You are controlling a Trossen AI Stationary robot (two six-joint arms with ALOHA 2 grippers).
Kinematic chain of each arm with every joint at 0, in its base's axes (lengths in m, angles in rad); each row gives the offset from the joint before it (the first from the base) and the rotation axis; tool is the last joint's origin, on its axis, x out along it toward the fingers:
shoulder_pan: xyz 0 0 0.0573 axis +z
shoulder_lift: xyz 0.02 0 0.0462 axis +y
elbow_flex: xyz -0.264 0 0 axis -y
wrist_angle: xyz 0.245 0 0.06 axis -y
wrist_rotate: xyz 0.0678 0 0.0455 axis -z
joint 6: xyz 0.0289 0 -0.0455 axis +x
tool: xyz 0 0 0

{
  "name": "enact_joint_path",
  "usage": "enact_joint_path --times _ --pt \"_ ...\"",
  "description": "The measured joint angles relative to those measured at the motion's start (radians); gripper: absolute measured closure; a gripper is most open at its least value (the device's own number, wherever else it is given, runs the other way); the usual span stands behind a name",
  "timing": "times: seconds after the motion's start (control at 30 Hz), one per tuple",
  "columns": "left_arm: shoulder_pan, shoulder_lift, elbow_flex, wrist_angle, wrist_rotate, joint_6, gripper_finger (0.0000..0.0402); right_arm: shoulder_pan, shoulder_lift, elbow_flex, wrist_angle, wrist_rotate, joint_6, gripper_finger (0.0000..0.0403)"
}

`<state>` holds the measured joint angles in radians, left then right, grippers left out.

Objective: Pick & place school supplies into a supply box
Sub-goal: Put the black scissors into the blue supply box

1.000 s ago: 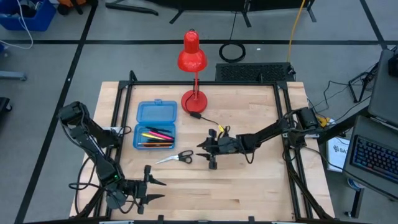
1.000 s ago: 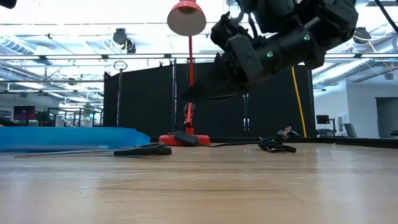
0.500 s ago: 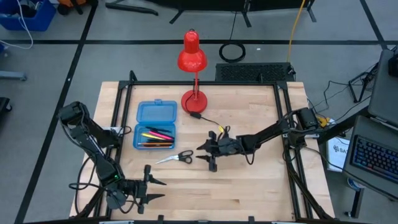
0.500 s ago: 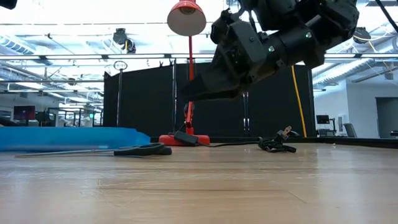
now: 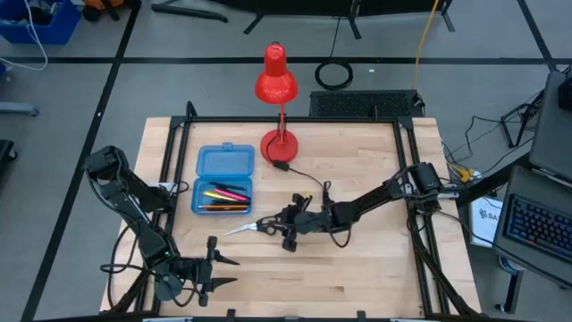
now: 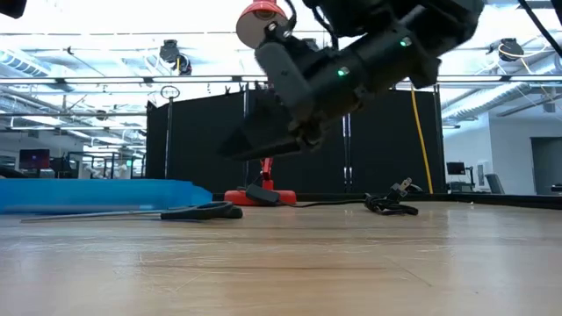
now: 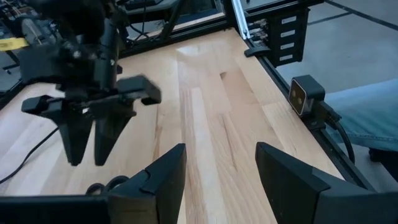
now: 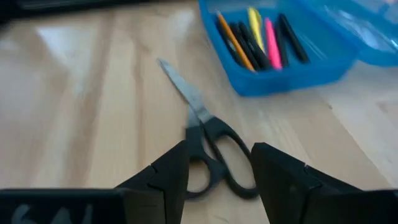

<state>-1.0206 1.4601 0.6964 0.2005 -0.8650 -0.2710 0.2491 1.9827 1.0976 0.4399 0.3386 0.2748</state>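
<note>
The silver scissors with black handles (image 5: 239, 229) (image 8: 205, 146) (image 6: 193, 211) lie flat on the wood, blades pointing to the table's left. My right gripper (image 5: 279, 231) (image 8: 214, 180) (image 6: 263, 142) hovers open just above the handle end, one finger on each side of the handles in the right wrist view, touching nothing. The translucent blue case (image 5: 223, 179) (image 8: 280, 59) stands open, and orange, pink, yellow and black sticks (image 5: 223, 195) (image 8: 261, 37) lie in its tray. My left gripper (image 5: 219, 268) (image 7: 221, 180) waits open near the table's near-left corner.
A red desk lamp (image 5: 275, 85) stands by the far edge, its base (image 5: 279, 143) just right of the case. Its black cord (image 5: 304, 179) (image 6: 391, 206) trails across the wood behind my right arm. Bare wood lies toward the near right (image 5: 357, 268).
My right gripper has moved toward the table's left and dropped a little, from beside the scissors to over their handles, staying open. The scissors and the case have kept still.
</note>
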Motion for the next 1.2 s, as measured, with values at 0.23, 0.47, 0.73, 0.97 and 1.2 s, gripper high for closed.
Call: enact_joint_path --times 0.23,0.47,0.73,0.97,1.2 --pt "0.000 0.000 0.000 0.000 0.000 -0.004 0.0201 -0.005 -0.001 0.067 -0.139 -0.009 0.114 0.0243" --pt "0.005 0.000 0.000 0.003 0.000 -0.003 0.0201 -0.006 0.015 0.068 -0.147 -0.029 0.124 0.0243" --pt "0.006 0.000 0.000 -0.010 0.000 -0.006 0.0201 -0.024 0.047 0.068 -0.113 -0.055 0.139 0.0243" --pt "0.007 0.000 0.000 -0.018 -0.004 -0.012 0.0201 -0.025 0.046 0.068 -0.118 -0.055 0.150 0.0243" --pt "0.008 0.000 0.000 -0.017 -0.011 -0.013 0.0201 -0.025 0.097 0.068 -0.059 -0.106 0.156 0.0243"
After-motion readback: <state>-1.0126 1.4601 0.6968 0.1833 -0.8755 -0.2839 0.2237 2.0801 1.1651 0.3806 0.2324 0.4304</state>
